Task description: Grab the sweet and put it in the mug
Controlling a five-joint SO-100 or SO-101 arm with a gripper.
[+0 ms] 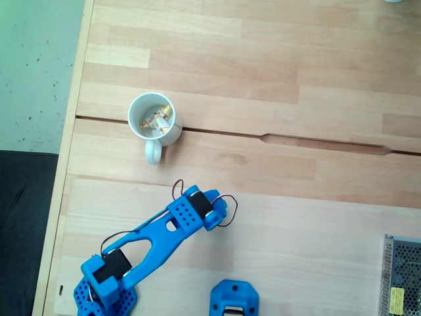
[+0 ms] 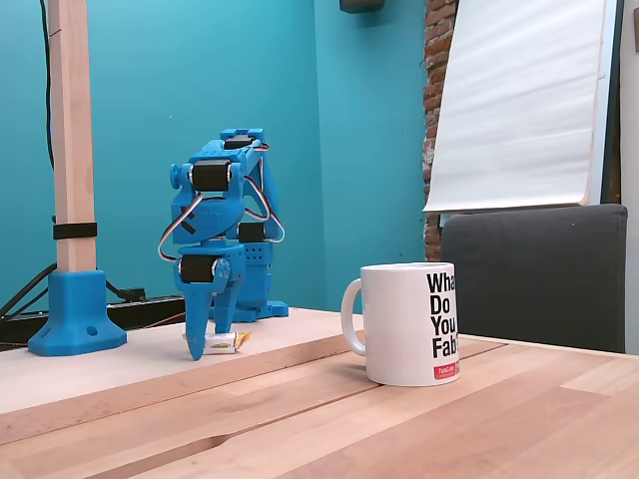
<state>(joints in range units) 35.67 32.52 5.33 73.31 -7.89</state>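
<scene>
Plainly, mug [image 2: 414, 324] reads "Do You Fab".

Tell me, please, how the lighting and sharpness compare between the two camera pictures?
The fixed view from above is washed out and soft, the mug nearly bleached, shadows faint; the low side fixed view is richer and sharp on the mug lettering, while the gripper and sweet sit slightly soft, with a bright whiteboard behind.
</scene>
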